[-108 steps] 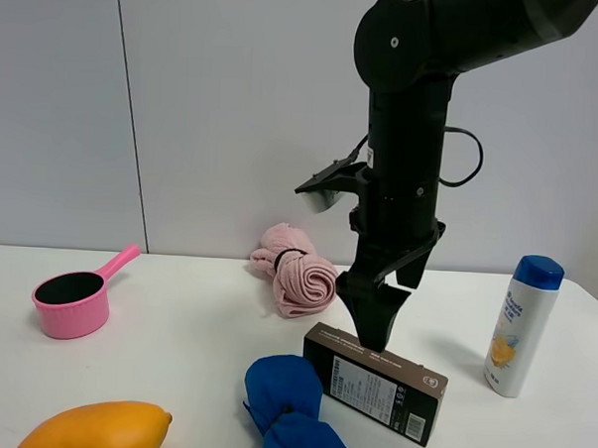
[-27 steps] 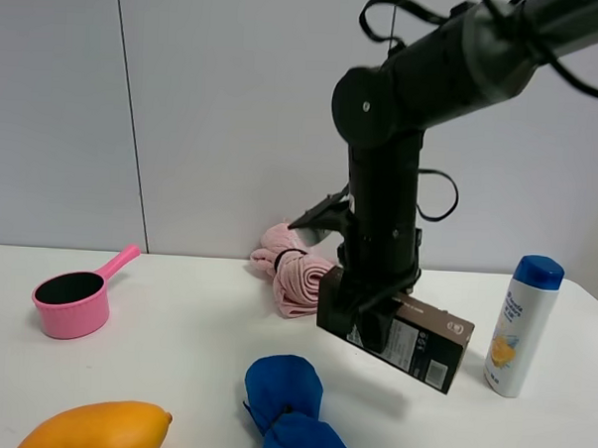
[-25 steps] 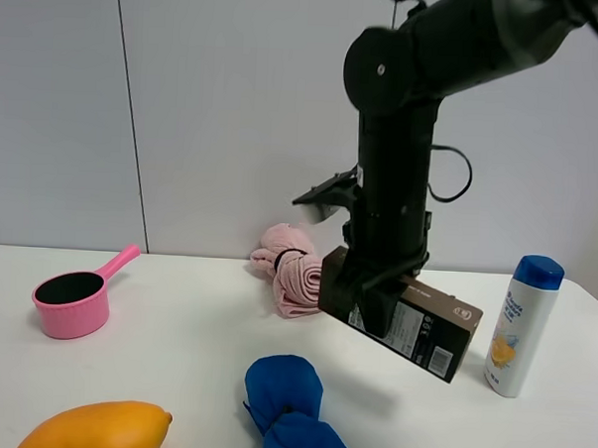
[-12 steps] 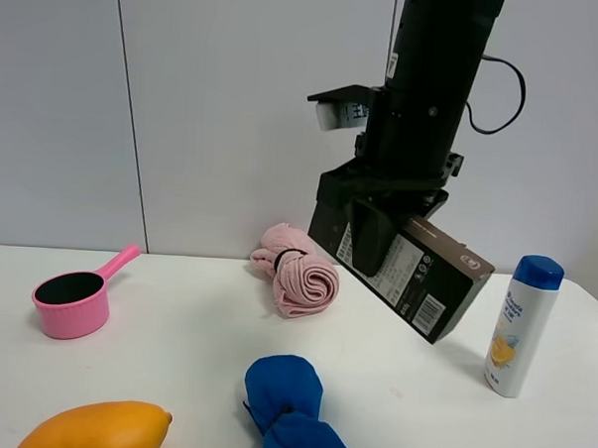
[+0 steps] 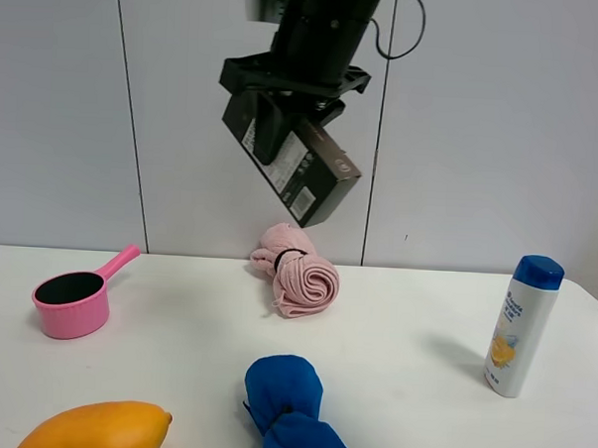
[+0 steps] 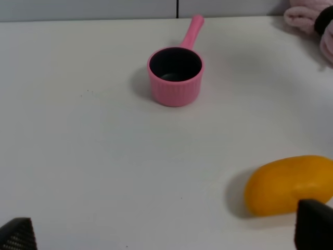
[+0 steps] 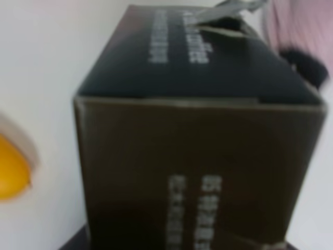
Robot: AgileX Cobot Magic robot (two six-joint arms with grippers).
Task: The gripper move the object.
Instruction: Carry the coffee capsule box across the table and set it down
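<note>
The dark brown carton (image 5: 303, 168) with a white label and barcode hangs tilted high above the table, in front of the back wall. My right gripper (image 5: 270, 133), a black claw on a thick black arm coming from the top, is shut on the carton's upper end. The carton fills the right wrist view (image 7: 197, 156), blurred. My left gripper (image 6: 166, 237) is open and empty; only its two black fingertips (image 6: 314, 228) show, high over the table near the mango. The left gripper is out of the exterior high view.
On the white table are a pink saucepan (image 5: 69, 303) (image 6: 175, 75), a yellow mango (image 5: 96, 428) (image 6: 289, 185), a rolled pink towel (image 5: 297, 274), a blue cloth bundle (image 5: 286, 407) and a white blue-capped bottle (image 5: 521, 325) at the right.
My right gripper closed on the carton on the table, lifted it, and has carried it up and to the left, from beside the bottle to above the pink towel.
</note>
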